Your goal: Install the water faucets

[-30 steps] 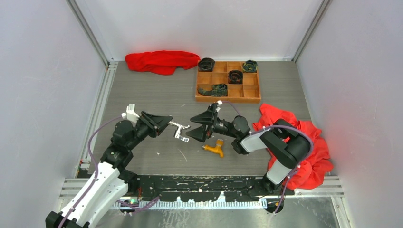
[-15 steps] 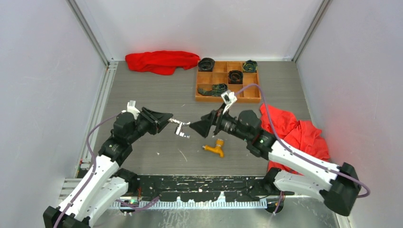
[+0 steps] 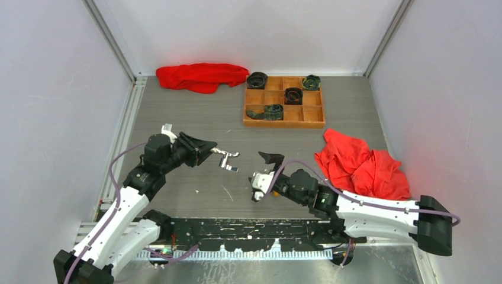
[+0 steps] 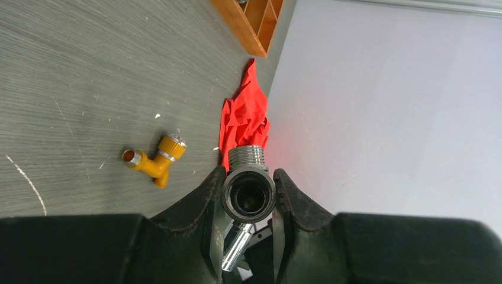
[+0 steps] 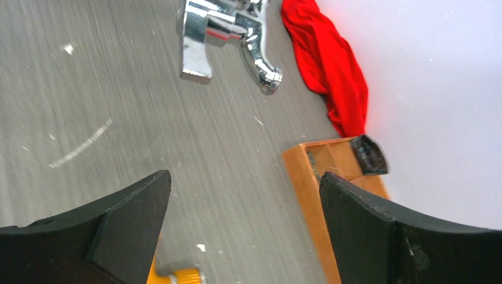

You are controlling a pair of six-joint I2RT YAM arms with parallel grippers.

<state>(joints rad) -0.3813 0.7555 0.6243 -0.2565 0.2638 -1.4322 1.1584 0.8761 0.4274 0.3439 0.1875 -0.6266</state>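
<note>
Above the grey table (image 3: 177, 112), the left gripper (image 3: 211, 151) clamps the silver faucet (image 3: 227, 161). The right gripper (image 5: 244, 195), spread wide, hovers over the yellow faucet (image 4: 153, 164) but points towards the silver one, which it likely must work on next.

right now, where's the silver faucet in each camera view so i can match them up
Top external: the silver faucet is left of centre, held at the tip of the left gripper.
Left wrist: bottom centre, clamped between the jaws, its open bore facing the camera.
Right wrist: at the top edge, left of centre.
Shared landmark: the wooden tray.
</note>
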